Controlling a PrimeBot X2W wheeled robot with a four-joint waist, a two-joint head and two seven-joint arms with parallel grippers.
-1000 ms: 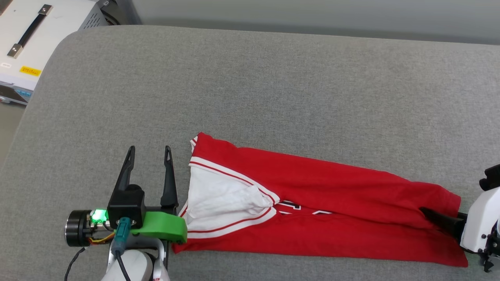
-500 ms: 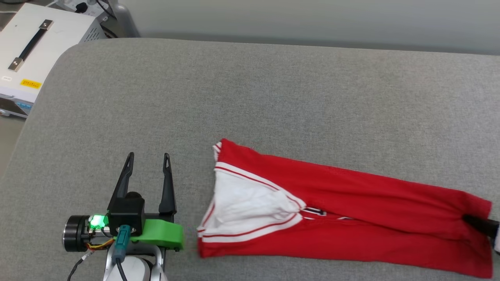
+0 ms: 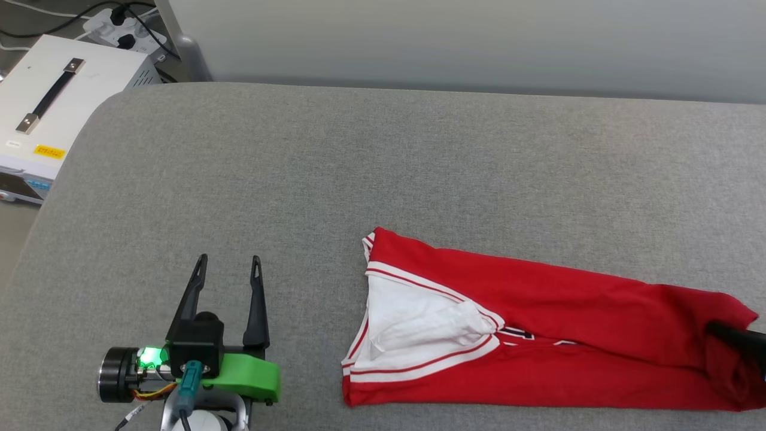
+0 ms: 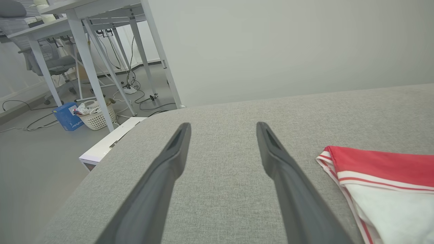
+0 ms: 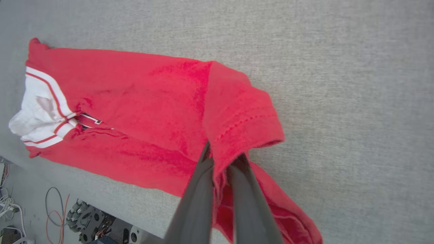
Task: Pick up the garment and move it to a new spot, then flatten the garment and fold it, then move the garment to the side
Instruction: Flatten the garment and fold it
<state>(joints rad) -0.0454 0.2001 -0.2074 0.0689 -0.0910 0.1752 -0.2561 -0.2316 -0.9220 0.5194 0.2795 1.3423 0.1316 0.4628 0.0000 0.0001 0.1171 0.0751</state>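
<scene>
On the near right part of the grey fabric-covered surface (image 3: 383, 167) you find the garment (image 3: 568, 305), a red basketball-style T-shirt with white short sleeves and white-and-red striped trim, lying folded into one long narrow band. Its white sleeve end points to the robot's left, and its red hem end reaches the right border of the head view. A small piece of black, white-outlined lettering shows in the fold beside the sleeve. Your right gripper (image 5: 223, 159) is closed on the hem end: in the right wrist view the red cloth is pinched between the two dark fingers and bunches around them. This corner seems a little raised from the surface, but I cannot say it for sure. Your left gripper (image 3: 230, 258) has its fingers spread wide with nothing between them, over bare grey cloth, to the left of the sleeve end and not touching it. Beyond the far left corner stands a white box (image 3: 66, 102) with a black handle.
</scene>
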